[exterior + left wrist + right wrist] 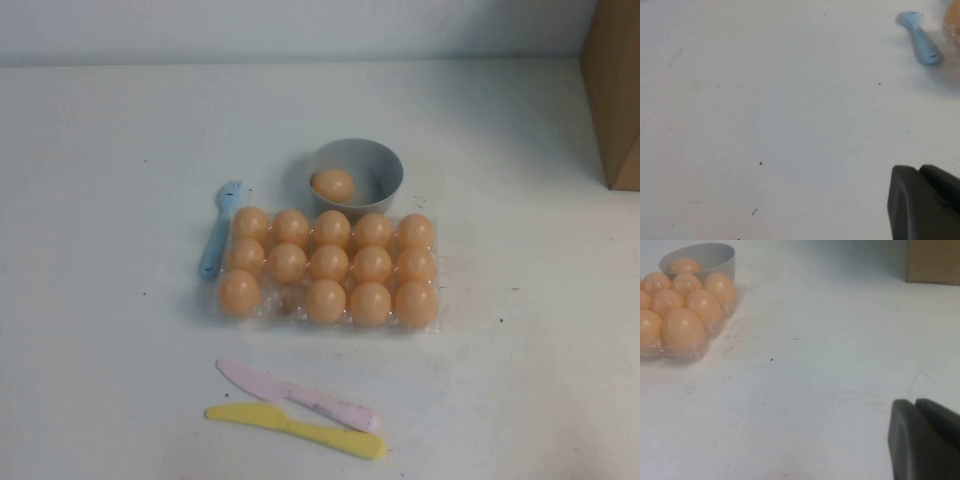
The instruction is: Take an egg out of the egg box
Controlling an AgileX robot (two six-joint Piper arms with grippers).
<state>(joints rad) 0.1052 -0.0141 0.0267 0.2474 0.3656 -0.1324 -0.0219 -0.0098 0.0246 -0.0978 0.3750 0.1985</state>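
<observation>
Fourteen eggs sit in the egg box (440, 318), the clear tray at the middle of the table (100, 380), and one cup in its near row, second from the robot's left, is bare; one egg (333, 185) lies apart in the grey bowl (388, 160) just behind the tray, so the task looks already met or close to it. Neither arm shows in the high view. The left gripper (925, 205) appears only as a dark corner in its own wrist view, low over bare table with the handle end of the blue fork (920, 40) ahead of it; the right gripper (925, 440) shows the same way, with the tray's right end and the bowl ahead and off to its side. Judged from that, the right arm has the more direct line to the eggs, while the left has the fork between it and the tray. Whether either gripper's fingers are parted I cannot tell, since only a blunt edge of each is in frame. A pink knife (300, 395) and a yellow knife (300, 430) lie nearer the robot, a brown box (615, 90) at the far right, cut off by the frame.
</observation>
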